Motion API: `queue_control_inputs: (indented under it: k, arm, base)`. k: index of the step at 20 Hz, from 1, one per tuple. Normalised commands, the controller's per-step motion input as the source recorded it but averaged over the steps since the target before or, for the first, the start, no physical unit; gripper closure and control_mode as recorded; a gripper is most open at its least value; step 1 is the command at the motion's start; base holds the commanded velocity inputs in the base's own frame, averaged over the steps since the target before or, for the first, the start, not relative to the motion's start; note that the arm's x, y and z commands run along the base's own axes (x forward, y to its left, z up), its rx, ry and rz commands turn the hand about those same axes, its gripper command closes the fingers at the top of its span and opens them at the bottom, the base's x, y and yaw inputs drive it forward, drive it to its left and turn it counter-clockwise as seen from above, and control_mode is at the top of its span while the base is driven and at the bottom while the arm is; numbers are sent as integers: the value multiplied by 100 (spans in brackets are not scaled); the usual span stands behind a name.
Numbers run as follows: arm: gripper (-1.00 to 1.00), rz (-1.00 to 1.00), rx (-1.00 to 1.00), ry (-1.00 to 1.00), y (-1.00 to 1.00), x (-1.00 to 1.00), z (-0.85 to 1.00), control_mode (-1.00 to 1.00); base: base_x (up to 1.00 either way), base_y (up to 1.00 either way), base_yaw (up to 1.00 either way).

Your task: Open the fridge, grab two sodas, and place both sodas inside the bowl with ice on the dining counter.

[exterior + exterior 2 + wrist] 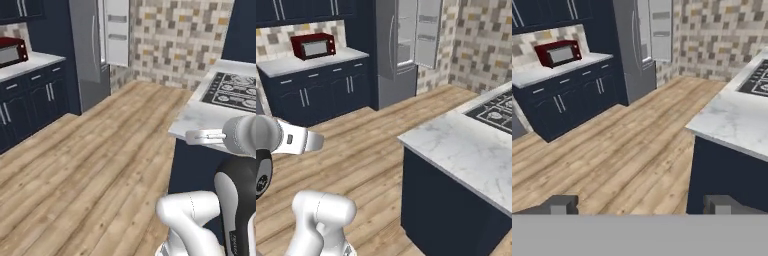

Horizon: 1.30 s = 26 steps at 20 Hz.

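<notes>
From my left base camera, the fridge (90, 45) stands far across a wooden floor (90, 150), its right door (116, 31) swung open to show white shelves. Navy cabinets (30, 100) run along the left under a white bench with a red microwave (12, 50). To the right, a marble bench (200, 120) carries a stovetop (235, 90).

From my right base camera, the fridge (396, 45) is far ahead, its door (428, 32) ajar. The microwave (313, 46) sits on the left bench; the marble bench (466, 150) fills the near right.

From my hand camera, my end effector (641, 205) is released, its two fingertips (562, 204) spread wide with nothing between them, aimed over the floor. The fridge (632, 45) lies far ahead, well apart from me.
</notes>
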Motion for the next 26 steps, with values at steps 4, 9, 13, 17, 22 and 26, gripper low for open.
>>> queue_control_inputs:
  k: [4, 9, 13, 17, 22, 26]
  arm:
    - [-100, 0, 0, 0, 0, 0, 0, 100]
    - [-100, 0, 0, 0, 0, 0, 0, 100]
    - [-100, 0, 0, 0, 0, 0, 0, 100]
    - [-100, 0, 0, 0, 0, 0, 0, 100]
    - [-100, 0, 0, 0, 0, 0, 0, 100]
    - [-100, 0, 0, 0, 0, 0, 0, 100]
  base:
    - [100, 72, -31]
    - [100, 72, -37]
    - [100, 73, -41]
    - [100, 73, -42]
    - [100, 67, -39]
    - [100, 50, -35]
